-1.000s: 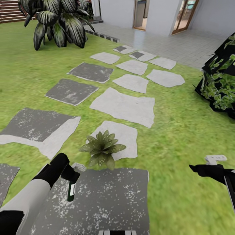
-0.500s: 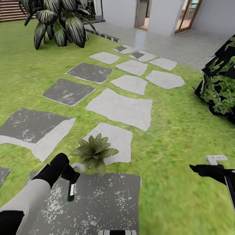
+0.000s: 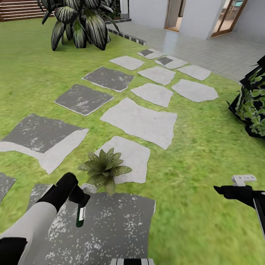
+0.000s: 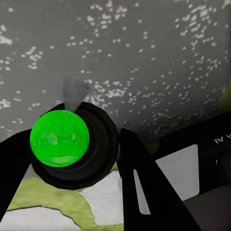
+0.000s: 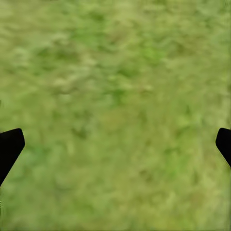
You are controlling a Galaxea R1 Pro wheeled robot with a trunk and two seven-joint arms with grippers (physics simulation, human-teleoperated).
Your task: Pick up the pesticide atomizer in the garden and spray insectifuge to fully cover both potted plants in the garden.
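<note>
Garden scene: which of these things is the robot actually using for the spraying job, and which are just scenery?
Part of the job:
- pesticide atomizer, held in the left gripper
- potted plant, just ahead of the atomizer

Just scenery:
- lawn of the garden
- stepping stones
- big palm
- dark shrub
- house doorways
- right gripper, open over grass

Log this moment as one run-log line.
left gripper: shut on pesticide atomizer, bottle hanging down | right gripper: open over lawn | potted plant: ahead of atomizer

Bright, even, shadowless daylight; soft blur, blotchy rendered textures.
</note>
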